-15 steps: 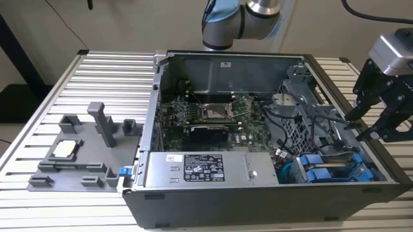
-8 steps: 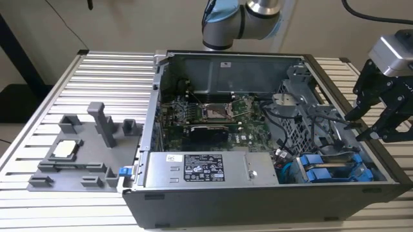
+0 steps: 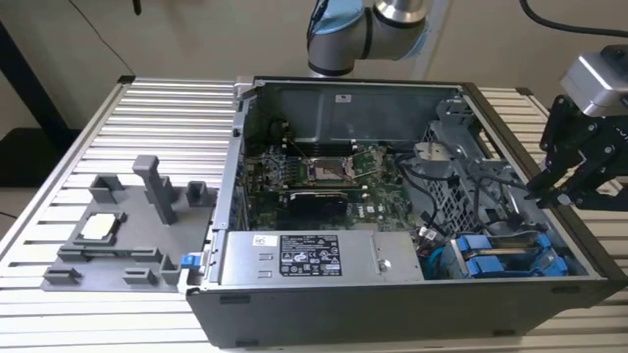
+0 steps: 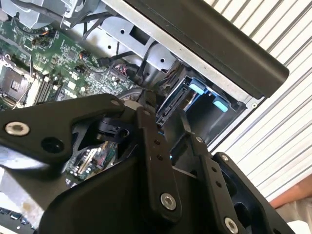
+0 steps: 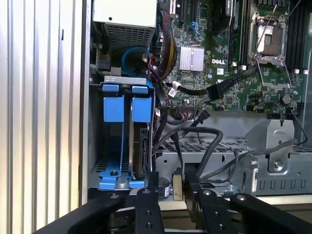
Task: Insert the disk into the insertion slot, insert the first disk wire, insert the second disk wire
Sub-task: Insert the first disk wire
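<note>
The disk [image 5: 139,146] stands on edge in its blue carrier [image 3: 487,265], seated in the insertion slot [image 5: 95,126], a grey bay at the case's near right corner in the exterior view. A second blue carrier [image 5: 113,109] sits beside it. My gripper [image 3: 554,197] hovers above the case's right wall, beside the bay. In both wrist views its black fingers [image 5: 146,200] stand apart, open, with nothing gripped. The gripper [image 4: 165,122] points down toward a wire's connector. A black wire with a loose connector [image 5: 214,91] lies over the motherboard. Grey wires [image 5: 204,134] loop by the cage.
The open computer case [image 3: 393,316] rests on a slatted table [image 3: 167,110]. Inside are the motherboard [image 3: 314,173], the power supply [image 3: 304,257] and a perforated grey cage [image 5: 229,146]. A grey fixture plate [image 3: 118,235] lies on the exterior view's left.
</note>
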Robot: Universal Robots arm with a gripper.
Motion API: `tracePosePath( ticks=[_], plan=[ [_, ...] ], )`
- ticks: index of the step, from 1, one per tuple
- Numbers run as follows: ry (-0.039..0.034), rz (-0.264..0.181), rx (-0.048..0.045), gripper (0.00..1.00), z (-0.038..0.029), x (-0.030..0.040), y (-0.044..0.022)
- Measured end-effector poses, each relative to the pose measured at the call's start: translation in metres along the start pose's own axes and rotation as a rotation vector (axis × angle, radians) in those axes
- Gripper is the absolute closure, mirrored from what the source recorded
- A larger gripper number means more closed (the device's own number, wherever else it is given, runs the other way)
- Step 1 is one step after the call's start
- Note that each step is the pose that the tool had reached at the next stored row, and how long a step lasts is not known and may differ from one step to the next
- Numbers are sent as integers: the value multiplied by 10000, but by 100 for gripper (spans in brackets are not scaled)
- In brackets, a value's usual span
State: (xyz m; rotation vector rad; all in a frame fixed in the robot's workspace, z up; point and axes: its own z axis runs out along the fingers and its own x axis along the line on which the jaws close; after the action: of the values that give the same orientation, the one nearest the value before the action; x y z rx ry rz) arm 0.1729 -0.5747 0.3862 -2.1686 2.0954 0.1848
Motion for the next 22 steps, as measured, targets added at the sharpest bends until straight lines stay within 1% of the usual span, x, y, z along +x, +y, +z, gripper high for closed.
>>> tracePosePath(
  ticks=[2, 14, 15, 16, 19, 20, 21, 22],
  plan=[
    [0, 0, 0, 80, 0, 0, 0],
    [-1, 0, 0, 81, 0, 0, 0],
    [24, -1, 0, 81, 0, 0, 0],
    [144, 2, -5, 81, 5, -2, 0],
    [569, 2, -19, 81, 13, -12, 0],
    [675, 3, -22, 81, 18, -19, 0],
    [730, 3, -24, 81, 32, -32, 2],
    [760, 3, -26, 81, 49, -45, 8]
  ],
)
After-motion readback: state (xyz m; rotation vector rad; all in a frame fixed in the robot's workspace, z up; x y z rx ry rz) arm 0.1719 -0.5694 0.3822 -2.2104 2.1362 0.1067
